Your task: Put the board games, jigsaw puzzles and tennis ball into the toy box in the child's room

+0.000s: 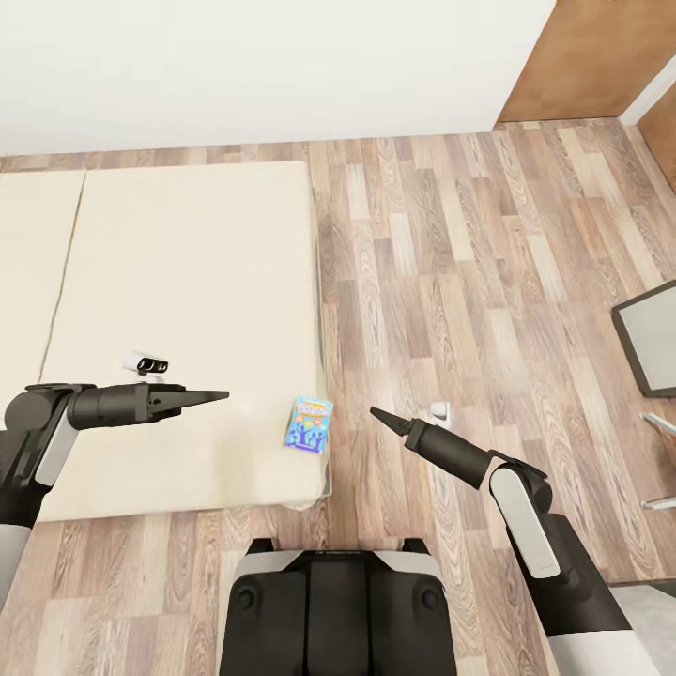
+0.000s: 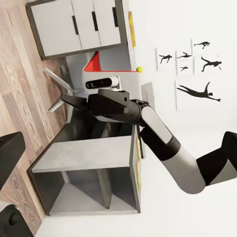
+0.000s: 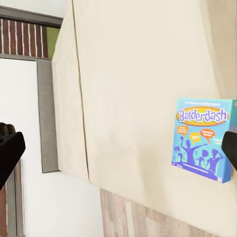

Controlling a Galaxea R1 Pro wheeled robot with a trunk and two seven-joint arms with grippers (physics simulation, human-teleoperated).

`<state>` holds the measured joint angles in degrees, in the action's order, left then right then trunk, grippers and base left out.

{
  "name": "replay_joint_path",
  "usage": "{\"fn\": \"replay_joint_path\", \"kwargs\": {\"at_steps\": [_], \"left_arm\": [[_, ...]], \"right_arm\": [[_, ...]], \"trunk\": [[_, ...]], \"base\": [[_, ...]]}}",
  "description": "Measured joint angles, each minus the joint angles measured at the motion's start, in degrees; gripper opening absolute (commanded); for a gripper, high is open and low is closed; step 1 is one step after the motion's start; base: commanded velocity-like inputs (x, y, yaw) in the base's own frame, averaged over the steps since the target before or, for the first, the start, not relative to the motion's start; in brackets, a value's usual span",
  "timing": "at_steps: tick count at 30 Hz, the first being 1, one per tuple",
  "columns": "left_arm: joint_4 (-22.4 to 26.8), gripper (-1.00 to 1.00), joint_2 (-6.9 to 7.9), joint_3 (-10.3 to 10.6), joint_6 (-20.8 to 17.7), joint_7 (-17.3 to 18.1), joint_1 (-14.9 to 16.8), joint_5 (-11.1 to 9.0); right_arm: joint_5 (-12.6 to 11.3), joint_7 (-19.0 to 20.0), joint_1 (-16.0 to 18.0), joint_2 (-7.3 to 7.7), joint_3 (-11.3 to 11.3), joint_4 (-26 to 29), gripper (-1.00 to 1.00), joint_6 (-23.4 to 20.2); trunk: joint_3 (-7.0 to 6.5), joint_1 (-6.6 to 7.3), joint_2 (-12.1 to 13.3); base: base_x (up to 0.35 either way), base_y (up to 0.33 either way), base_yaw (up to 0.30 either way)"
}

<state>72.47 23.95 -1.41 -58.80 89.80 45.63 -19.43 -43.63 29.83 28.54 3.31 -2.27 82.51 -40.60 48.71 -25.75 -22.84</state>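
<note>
A small blue board game (image 1: 309, 423) lies flat near the bed (image 1: 188, 282) corner. It looks light and stiff, best pinched across its edges. The left claw (image 1: 211, 395) and right claw (image 1: 379, 415) both appear open and empty.

a blue board game (image 1: 309, 424) lies on the bed (image 1: 188, 310).

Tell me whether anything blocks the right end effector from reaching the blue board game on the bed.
Nothing visible does. The blue board game lies flat near the corner of the bed, and the right end effector hangs over the wooden floor beside it, with only open air between them.
</note>
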Motion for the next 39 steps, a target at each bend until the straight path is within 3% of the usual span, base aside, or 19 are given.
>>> {"fn": "replay_joint_path", "kwargs": {"at_steps": [39], "left_arm": [[-0.1, 1.00, -0.07, -0.3, 0.7, 0.0, -0.7, -0.3]], "right_arm": [[0.0, 0.0, 0.0, 0.00, 0.1, 0.7, 1.00, 0.1]], "trunk": [[-3.69, 0.00, 0.0]], "base": [[0.000, 0.000, 0.000]]}}
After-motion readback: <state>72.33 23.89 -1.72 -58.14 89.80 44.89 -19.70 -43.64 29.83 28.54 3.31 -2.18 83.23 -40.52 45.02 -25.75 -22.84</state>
